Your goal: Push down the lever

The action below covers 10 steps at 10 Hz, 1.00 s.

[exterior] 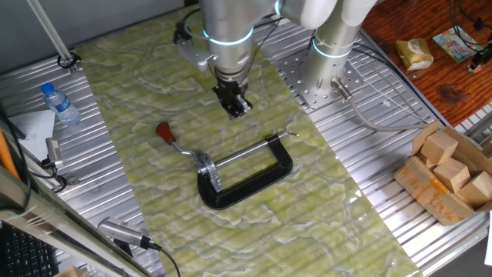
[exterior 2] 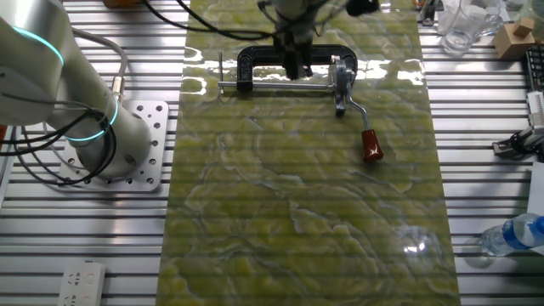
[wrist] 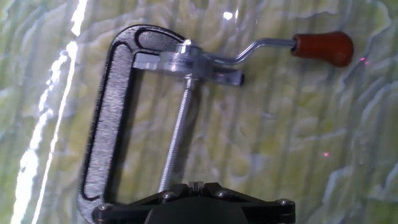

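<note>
The ribbed metal table (exterior: 361, 177) carried a green marbled mat (exterior: 154, 92). On the mat lay a black C-clamp (exterior: 254, 185), its red-knobbed lever (exterior: 175, 140) reaching toward the plastic bottle (exterior: 60, 104) near the table's edge.

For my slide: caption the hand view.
Black C-clamp lying flat on green mat, its red-knobbed lever untouched.

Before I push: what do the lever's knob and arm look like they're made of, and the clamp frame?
The lever: its knob looks like smooth red plastic or lacquered wood with a soft sheen, and its bent arm like bare silvery metal. The clamp frame looks like cast metal with a black textured coat. The threaded rod looks like bright steel.
</note>
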Each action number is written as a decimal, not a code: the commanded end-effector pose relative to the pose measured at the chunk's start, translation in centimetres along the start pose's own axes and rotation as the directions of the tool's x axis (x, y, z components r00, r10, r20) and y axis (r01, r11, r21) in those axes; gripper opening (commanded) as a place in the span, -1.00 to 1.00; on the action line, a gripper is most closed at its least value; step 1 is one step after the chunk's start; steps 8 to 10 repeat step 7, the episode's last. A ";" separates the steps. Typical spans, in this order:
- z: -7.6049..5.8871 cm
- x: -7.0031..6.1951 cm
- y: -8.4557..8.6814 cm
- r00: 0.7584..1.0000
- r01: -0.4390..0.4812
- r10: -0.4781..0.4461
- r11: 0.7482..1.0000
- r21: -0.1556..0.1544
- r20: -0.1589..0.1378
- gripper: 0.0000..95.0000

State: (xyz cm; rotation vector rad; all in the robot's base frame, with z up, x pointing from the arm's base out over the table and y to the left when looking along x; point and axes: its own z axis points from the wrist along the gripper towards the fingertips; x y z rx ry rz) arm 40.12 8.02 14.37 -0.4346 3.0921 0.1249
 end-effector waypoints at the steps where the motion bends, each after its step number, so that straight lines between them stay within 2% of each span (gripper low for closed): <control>1: -0.3 0.7 -0.8 1.000 0.014 -0.014 1.000 -0.006 -0.007 -1.00; 10: -0.1 0.6 -1.0 1.000 0.020 -0.020 1.000 -0.012 -0.006 -1.00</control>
